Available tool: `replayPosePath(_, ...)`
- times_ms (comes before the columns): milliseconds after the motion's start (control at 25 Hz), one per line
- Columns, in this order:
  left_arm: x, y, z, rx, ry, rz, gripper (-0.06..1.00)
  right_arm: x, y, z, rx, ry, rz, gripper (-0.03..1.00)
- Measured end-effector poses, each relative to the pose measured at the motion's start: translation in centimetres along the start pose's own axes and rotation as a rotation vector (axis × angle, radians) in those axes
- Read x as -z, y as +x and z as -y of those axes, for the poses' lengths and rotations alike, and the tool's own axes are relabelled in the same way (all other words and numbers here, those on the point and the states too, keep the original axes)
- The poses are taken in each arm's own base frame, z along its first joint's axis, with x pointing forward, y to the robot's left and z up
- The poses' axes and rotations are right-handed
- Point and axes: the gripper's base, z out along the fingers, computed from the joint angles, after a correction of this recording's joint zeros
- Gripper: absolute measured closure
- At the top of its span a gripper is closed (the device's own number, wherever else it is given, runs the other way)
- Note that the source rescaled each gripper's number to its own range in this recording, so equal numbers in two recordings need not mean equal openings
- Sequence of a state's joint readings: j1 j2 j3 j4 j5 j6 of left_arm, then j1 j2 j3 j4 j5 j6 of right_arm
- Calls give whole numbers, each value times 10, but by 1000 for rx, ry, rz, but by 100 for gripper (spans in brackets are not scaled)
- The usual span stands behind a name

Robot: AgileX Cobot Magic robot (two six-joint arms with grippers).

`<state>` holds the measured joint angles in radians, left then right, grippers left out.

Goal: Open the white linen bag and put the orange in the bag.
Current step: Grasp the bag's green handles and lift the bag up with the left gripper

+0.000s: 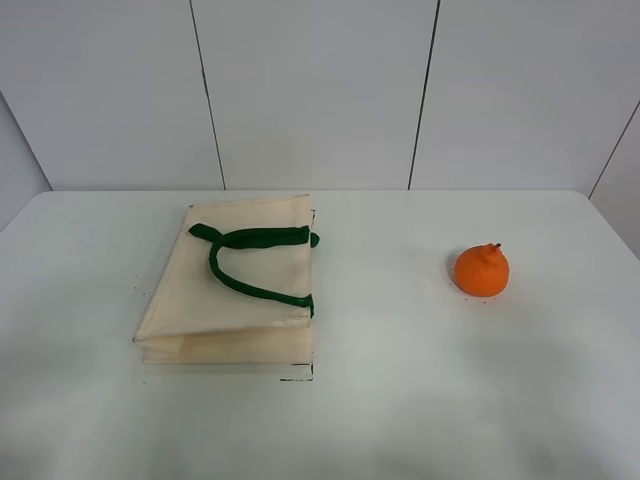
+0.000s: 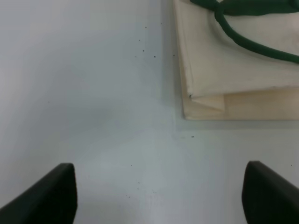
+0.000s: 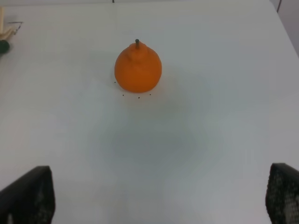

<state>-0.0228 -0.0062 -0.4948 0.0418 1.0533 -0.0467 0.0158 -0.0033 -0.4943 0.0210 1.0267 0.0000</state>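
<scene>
The white linen bag (image 1: 235, 295) lies flat and folded on the left half of the white table, its dark green handles (image 1: 250, 262) curled on top, mouth edge facing right. The orange (image 1: 481, 270) stands upright on the right half, well apart from the bag. Neither gripper shows in the exterior high view. In the left wrist view my left gripper (image 2: 159, 193) is open and empty above bare table, with a corner of the bag (image 2: 233, 70) ahead of it. In the right wrist view my right gripper (image 3: 161, 200) is open and empty, with the orange (image 3: 138, 67) ahead, apart from it.
The white table (image 1: 400, 400) runs back to a panelled grey wall (image 1: 320, 90). Bare table lies between the bag and the orange. A sliver of the bag's edge (image 3: 4, 32) shows in the right wrist view.
</scene>
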Motion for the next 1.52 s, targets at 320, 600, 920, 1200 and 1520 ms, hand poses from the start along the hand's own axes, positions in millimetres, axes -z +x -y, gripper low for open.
replayPosePath(320, 0, 0, 0, 0, 0, 0, -1, 0, 0, 0, 0, 0, 0, -3)
replayPosePath(600, -10, -29, 4, 9, 24, -149, -5, 0, 0, 0, 0, 0, 0, -3)
replayPosePath(920, -88, -129, 14, -23, 62, -432, -5, 0, 0, 0, 0, 0, 0, -3)
replayPosePath(1200, -225, -193, 21, -13, 53, -610, -6, 0, 0, 0, 0, 0, 0, -3)
replayPosePath(1520, -361, -196, 49, 27, 47, -748, -6, 0, 0, 0, 0, 0, 0, -3)
